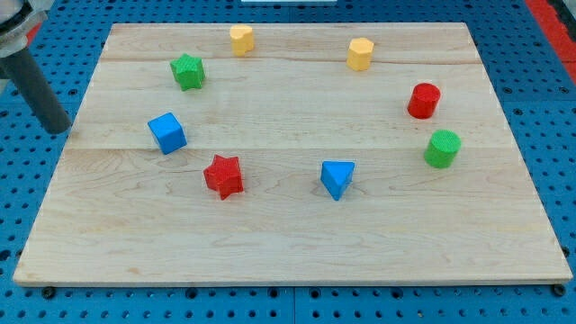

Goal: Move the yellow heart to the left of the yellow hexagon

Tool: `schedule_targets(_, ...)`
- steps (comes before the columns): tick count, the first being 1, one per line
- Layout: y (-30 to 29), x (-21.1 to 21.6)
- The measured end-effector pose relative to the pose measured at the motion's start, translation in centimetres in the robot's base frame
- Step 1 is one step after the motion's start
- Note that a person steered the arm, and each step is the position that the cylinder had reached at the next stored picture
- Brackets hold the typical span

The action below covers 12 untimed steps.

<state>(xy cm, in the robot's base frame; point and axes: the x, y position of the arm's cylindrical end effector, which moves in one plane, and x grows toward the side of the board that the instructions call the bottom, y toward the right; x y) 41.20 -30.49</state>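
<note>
Nearest, toward view's bottom: bare strip of wooden board [288, 256]. Next up, red star [223, 175] left of centre, blue triangular block [337, 178] right of centre, well apart. Green cylinder [442, 148] near view's right edge; red cylinder [423, 100] just above it, close but not touching. Blue cube [167, 132] on view's left, up-left of red star. Green star [188, 71] further back on left. At far edge: yellow heart [241, 39] top-centre-left, yellow hexagon [360, 53] to its right, well apart w/ bare board between. Heart already on view's left side of hexagon, slightly farther back. Heart's pointing direction & long axis: too small to tell; looks roughly as tall as wide. My tip [58, 129] off board's left edge, over blue pegboard [27, 180], left of blue cube, far from heart. No gripper on rod, so nothing grasped or released; tip touching no block.
</note>
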Motion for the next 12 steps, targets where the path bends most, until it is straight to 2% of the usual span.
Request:
schedule_targets(3, 0.0, -0.1)
schedule_targets(4, 0.0, -1.7)
schedule_targets(5, 3.1, -11.2)
schedule_targets(6, 6.8, -16.0)
schedule_targets(7, 11.4, -18.8)
schedule_targets(8, 17.5, -19.7)
schedule_targets(9, 18.1, -19.1)
schedule_targets(11, 20.8, -21.0)
schedule_targets(12, 21.0, -19.9)
